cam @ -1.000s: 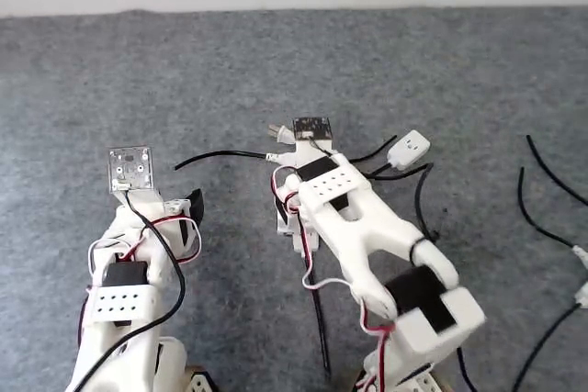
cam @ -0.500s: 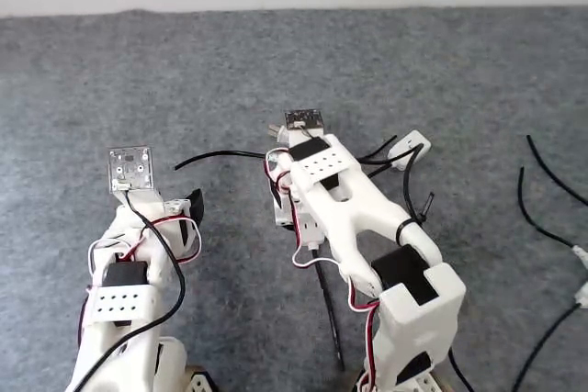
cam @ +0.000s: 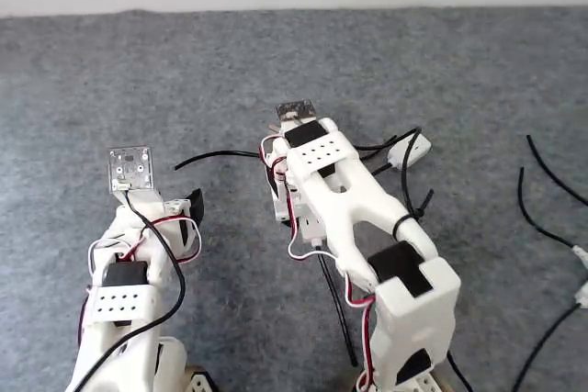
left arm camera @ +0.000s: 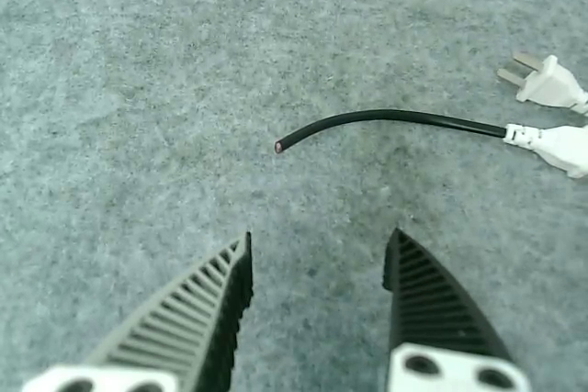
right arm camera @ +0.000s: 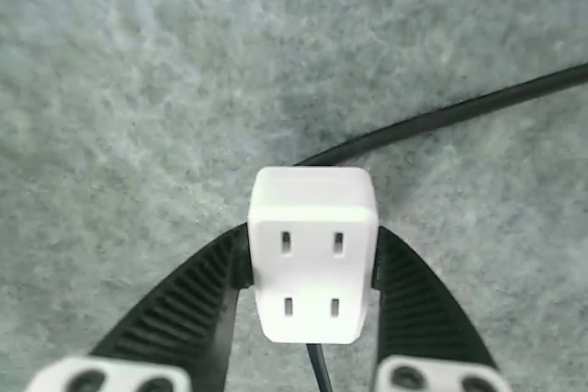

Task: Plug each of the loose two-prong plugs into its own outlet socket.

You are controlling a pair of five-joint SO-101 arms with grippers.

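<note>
From above, two white plastic robot arms strung with red, white and black wires stand side by side on a nubby grey carpet [cam: 138, 61]. The left arm [cam: 129, 263] sits low near the front edge. The right arm [cam: 358, 208] stretches toward the middle of the table. A thin black cable [cam: 216, 155] lies between them with its cut end toward the left arm. More loose black leads [cam: 542, 181] curl at the far right, and a small white block [cam: 411, 153] sits among cables beside the right arm.

At the left wrist, the left claw [left arm camera: 322, 240] is spread wide above bare carpet, and its ribbed black fingers [left arm camera: 225, 296] grip nothing. Ahead lies the round cut tip of the black cable, which arcs into a white moulded end piece [left arm camera: 560, 146]. Just beyond that rests a white two-prong plug [left arm camera: 547, 84], lying flat with its two metal blades showing.

At the right wrist, the right claw [right arm camera: 310, 236] pinches a smooth white outlet socket [right arm camera: 312, 273]. The socket is a rounded block with four narrow slots, clamped by its two sides. A black lead [right arm camera: 459, 112] crosses the carpet behind it.
</note>
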